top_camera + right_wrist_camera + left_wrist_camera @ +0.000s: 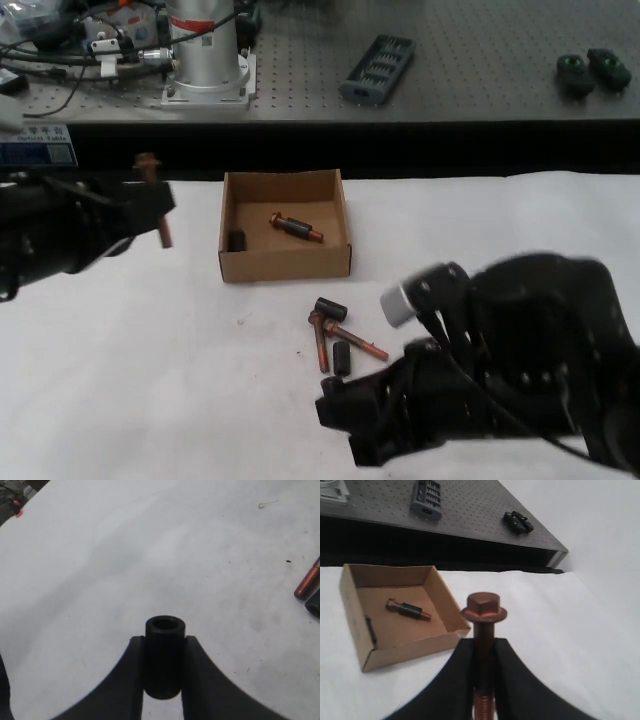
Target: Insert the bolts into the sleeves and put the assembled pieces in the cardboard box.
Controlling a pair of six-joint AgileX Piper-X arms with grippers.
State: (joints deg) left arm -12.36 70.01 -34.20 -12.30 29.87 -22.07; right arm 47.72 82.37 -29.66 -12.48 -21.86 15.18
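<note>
black sleeve (165, 670), short and hollow, sits clamped in the right gripper (165, 641) above the white cloth (150, 545). copper bolt (484, 612) with a hex flange head is pinched by its shank in the left gripper (484, 644), left of the cardboard box (285, 265), which holds an assembled piece (295, 227). loose bolts and sleeves (342, 356) lie before the box; the cloth's far edge runs just behind it.

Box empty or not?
Not empty. One assembled piece lies on the floor of the box.
</note>
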